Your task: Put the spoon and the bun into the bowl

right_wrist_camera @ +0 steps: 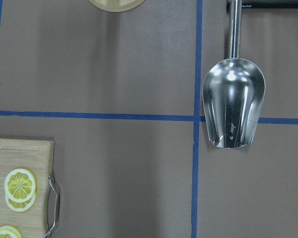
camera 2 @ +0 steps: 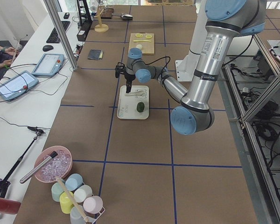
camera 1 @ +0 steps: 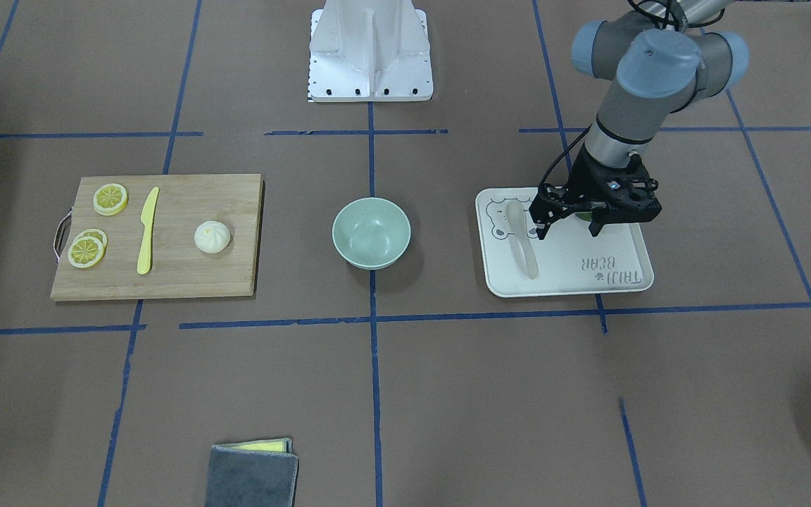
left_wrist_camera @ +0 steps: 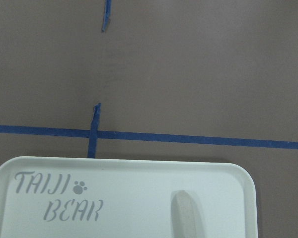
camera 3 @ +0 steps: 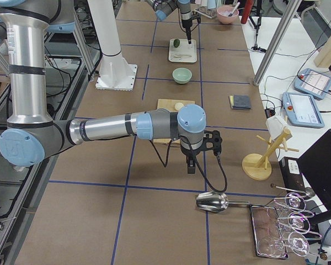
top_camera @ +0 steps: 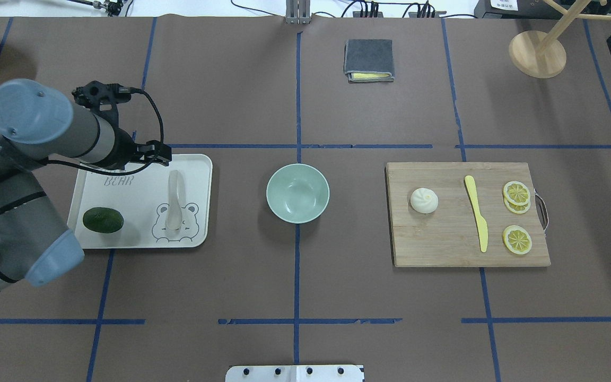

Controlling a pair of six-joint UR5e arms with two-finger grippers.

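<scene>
Spoon (camera 1: 522, 243) on tray (camera 1: 574, 283) lettered "TAIJI BEAR"; left gripper (camera 1: 567, 232) spread above; right gripper (camera 3: 191, 167): cannot tell.

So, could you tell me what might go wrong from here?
The spoon lies flat on the smooth tray, so the left end effector could push it along instead of gripping it. The dark green fruit shares that tray and might get knocked and roll.

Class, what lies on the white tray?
A spoon and a dark green fruit lie on the tray. In the front view the left pincer covers most of the fruit. The overhead view shows it whole.
</scene>
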